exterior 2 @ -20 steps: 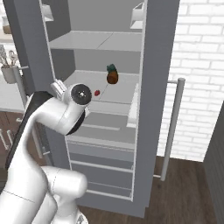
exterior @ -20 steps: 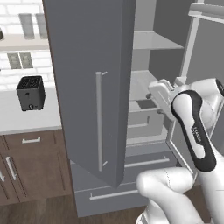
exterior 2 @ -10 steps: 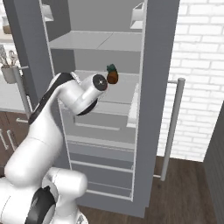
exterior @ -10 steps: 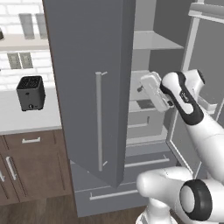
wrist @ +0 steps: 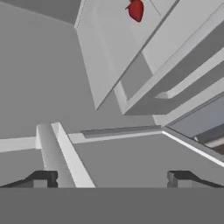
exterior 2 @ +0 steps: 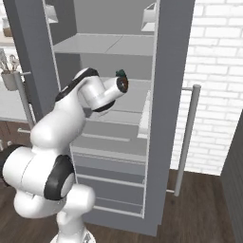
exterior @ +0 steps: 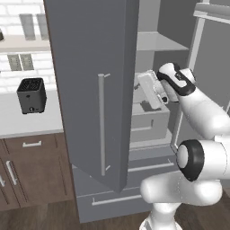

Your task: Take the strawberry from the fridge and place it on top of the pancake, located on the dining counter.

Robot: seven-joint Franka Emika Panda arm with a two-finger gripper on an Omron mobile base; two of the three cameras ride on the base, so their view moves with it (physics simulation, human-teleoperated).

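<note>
One strawberry [wrist: 136, 10] lies on a pale shelf [wrist: 113, 48] inside the fridge [exterior: 94, 90], at about 12 o'clock in the hand view, near that picture's top edge. The shelf shows as a slanted pale slab, since the hand view is rolled. The berry is well apart from the fingers [wrist: 43, 178], whose two dark tips rise at 7 and 5 o'clock, spread wide with nothing between them.

In the left base view the gripper [exterior: 150, 90] reaches into the open fridge at mid height, its white hand pointing toward 9 o'clock above a pale drawer bin [exterior: 148, 119]. The left door [exterior: 90, 67] stands swung out toward the camera, its long silver handle [exterior: 101, 123] upright on its face. At 9 o'clock from the door, a black toaster [exterior: 31, 95] stands on a white bench [exterior: 27, 119] over brown cabinets [exterior: 31, 173].

In the right base view the arm bends up from 7 o'clock and its wrist sits before the middle shelf. A small dark-green tip [exterior 2: 121, 73] peeks over the wrist; it is the leafy top of the pineapple on the shelf. The right door [exterior 2: 168, 109] stands open edge-on, with its handle [exterior 2: 186, 140] before a white brick wall [exterior 2: 216, 71]. At 9 o'clock, a cup of utensils [exterior 2: 8, 71] stands on a bench.
</note>
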